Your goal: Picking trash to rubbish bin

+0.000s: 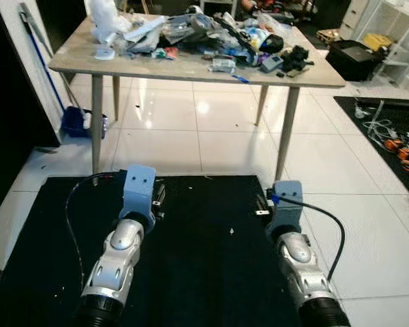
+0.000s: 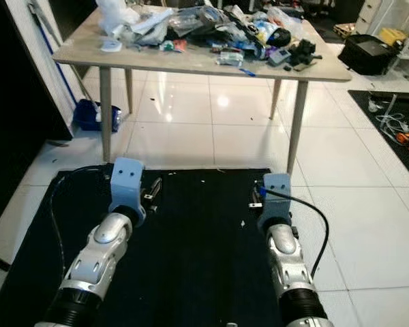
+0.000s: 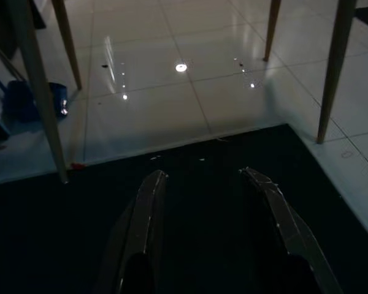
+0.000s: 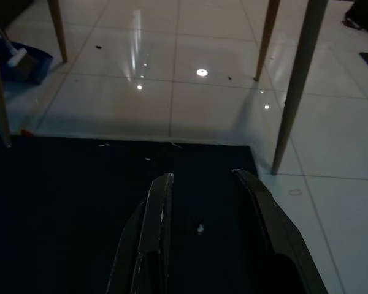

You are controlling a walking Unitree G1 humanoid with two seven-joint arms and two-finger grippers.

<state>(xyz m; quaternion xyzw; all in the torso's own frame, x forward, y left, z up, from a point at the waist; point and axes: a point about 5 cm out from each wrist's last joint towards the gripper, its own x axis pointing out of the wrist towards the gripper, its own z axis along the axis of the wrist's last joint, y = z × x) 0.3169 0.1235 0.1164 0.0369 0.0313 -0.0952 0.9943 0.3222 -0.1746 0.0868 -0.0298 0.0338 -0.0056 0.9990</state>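
Observation:
A heap of trash [image 1: 191,34], wrappers, plastic bags and dark odds and ends, covers much of a wooden table [image 1: 75,58] ahead of me. Both arms are held low over a black mat [image 1: 191,272], short of the table. My left gripper [image 3: 202,173] is open, its fingers pointing over the mat's far edge with nothing between them. My right gripper [image 4: 202,175] is open too and holds nothing. A tiny white scrap [image 4: 199,229] lies on the mat under the right gripper.
The table's legs [image 1: 96,122] stand just past the mat on glossy white tiles. A blue dustpan [image 1: 78,122] and a broom handle [image 1: 37,48] lean at the left wall. A black case [image 1: 358,58] and loose cables [image 1: 388,129] lie to the right.

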